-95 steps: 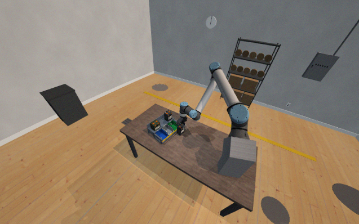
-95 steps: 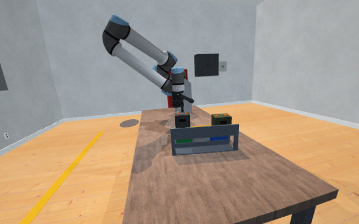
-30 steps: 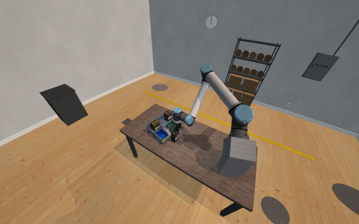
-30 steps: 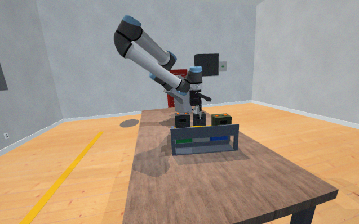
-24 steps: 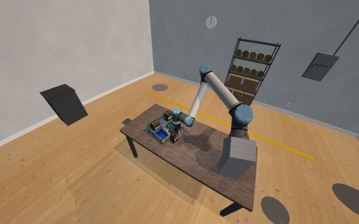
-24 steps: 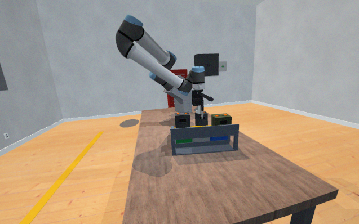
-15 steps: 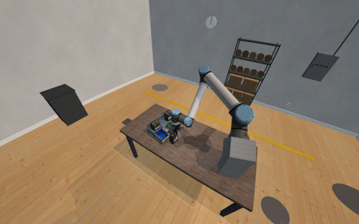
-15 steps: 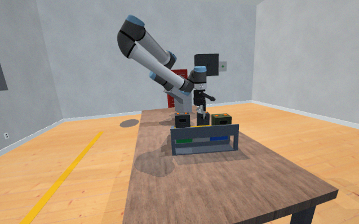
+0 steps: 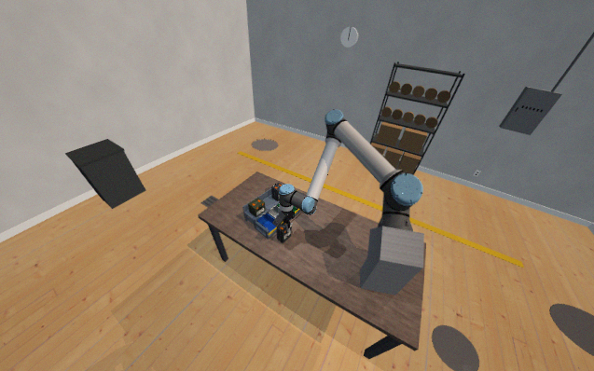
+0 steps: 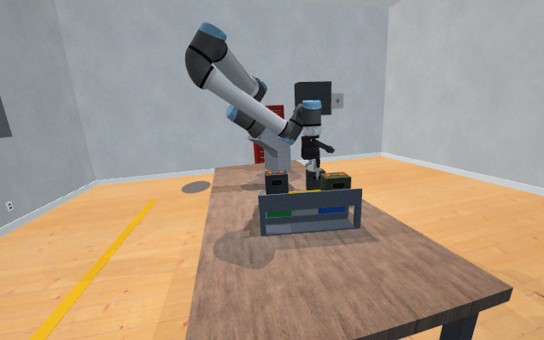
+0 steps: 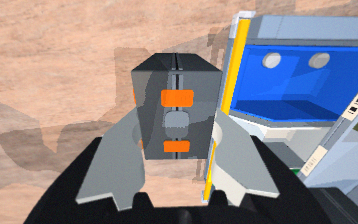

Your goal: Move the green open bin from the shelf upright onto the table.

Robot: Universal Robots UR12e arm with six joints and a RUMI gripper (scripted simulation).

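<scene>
The green open bin [image 9: 296, 210] [image 10: 278, 213] is in the low grey-blue shelf [image 9: 248, 215] [image 10: 307, 200], at the end away from the blue bin. Only a sliver of it shows in the wrist view [image 11: 295, 171], and its parts cannot be made out. My gripper [image 9: 286, 222] [image 10: 315, 172] [image 11: 176, 106] is shut on a dark grey case [image 9: 284, 232] [image 10: 310, 181] [image 11: 176, 112] with orange latches. The case is upright beside the shelf's open front, near the blue bin. Its height above the table is hard to tell.
A blue bin [image 9: 266, 223] [image 10: 331, 210] [image 11: 281, 82] and a light grey bin [image 10: 305, 212] share the shelf. On the shelf's top stand an olive green case [image 9: 256, 207] [image 10: 336, 182] and another dark case [image 9: 277, 191] [image 10: 276, 183]. The arm's grey pedestal [image 9: 392, 261] is at the table's far end.
</scene>
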